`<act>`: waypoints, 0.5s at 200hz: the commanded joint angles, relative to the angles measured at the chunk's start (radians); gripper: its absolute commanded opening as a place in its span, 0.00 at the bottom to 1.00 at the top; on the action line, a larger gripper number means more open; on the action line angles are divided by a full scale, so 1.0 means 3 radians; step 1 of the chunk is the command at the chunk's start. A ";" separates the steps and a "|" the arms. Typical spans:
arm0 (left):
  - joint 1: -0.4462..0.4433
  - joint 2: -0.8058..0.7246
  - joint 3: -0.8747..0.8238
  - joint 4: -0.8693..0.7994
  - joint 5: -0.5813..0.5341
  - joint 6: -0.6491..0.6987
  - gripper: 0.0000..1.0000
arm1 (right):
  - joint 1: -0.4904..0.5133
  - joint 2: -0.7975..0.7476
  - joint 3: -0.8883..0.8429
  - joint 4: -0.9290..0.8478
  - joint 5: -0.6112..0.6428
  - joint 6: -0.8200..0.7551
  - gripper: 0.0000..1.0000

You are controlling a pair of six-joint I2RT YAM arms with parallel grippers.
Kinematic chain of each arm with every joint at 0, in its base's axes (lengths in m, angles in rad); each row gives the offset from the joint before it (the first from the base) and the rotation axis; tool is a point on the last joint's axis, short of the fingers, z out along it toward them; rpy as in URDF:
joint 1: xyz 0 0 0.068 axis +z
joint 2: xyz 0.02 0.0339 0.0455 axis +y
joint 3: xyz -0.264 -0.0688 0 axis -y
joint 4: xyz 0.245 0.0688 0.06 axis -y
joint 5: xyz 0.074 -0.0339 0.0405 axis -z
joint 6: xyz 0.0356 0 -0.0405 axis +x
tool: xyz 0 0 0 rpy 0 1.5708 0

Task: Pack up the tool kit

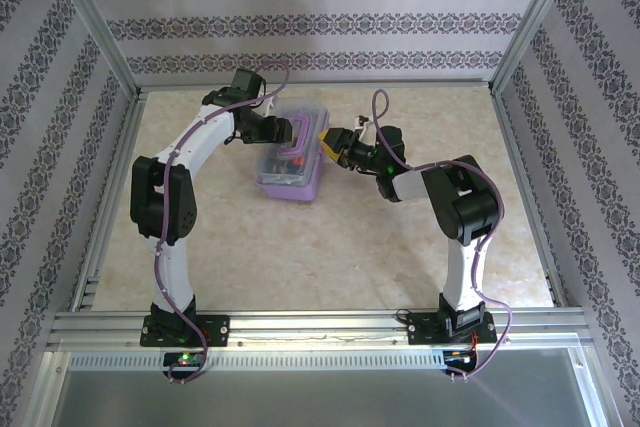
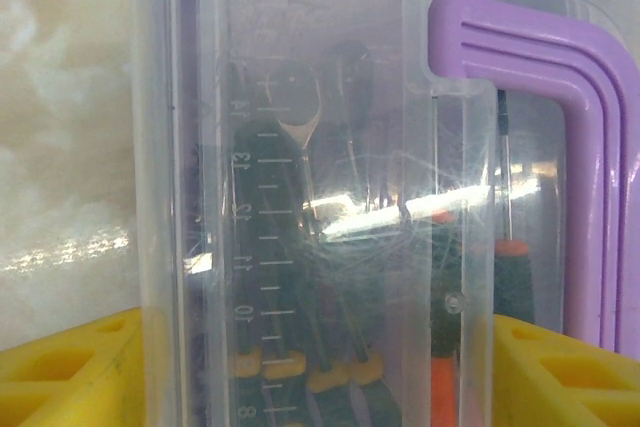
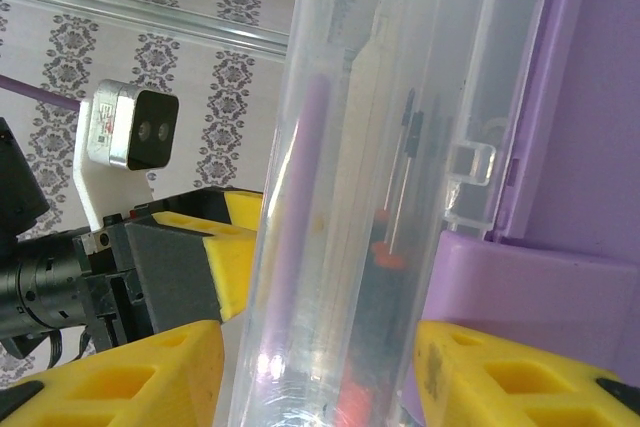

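- The kit lies on the table, about midway between the left and right edges and nearer the far edge than the near one. Its long side runs near to far.
- The right gripper reaches in from the right edge side. Its jaws stand part open astride the rim of the clear lid. A sliver of gap shows at one finger, so it appears to have hold of nothing. The lilac base and a small clear latch sit just beside the other finger.
- The left gripper is over the kit's far part. Its jaws are set wide, with a broad stretch of lid between them and the purple handle just beside. I cannot tell whether they press the plastic or merely flank it.
- Step, as I judge it: the tools show through the lid, so loading looks done and closing is in hand. I cannot tell whether the lid is fully down.
- The next move calls for one arm to steady the kit while the other presses the lid square onto the base until the latch catches. A skewed push could slide the kit.
- Writing: a moulded ruler scale on the lid, with numerals from 8 up to about 14. No brand or label can be read.
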 commanded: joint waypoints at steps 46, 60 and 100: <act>-0.0046 0.0430 -0.0185 -0.0283 -0.0306 -0.0063 0.48 | 0.0017 0.0125 0.0115 0.0067 -0.0095 0.0094 0.54; -0.0073 0.0444 -0.0184 -0.0291 -0.0350 -0.0053 0.48 | 0.0017 0.0129 0.0141 0.0054 -0.0093 0.0109 0.54; -0.0143 0.0504 -0.0159 -0.0337 -0.0380 -0.0027 0.47 | 0.0005 0.0222 0.0189 -0.0030 -0.0073 0.0140 0.53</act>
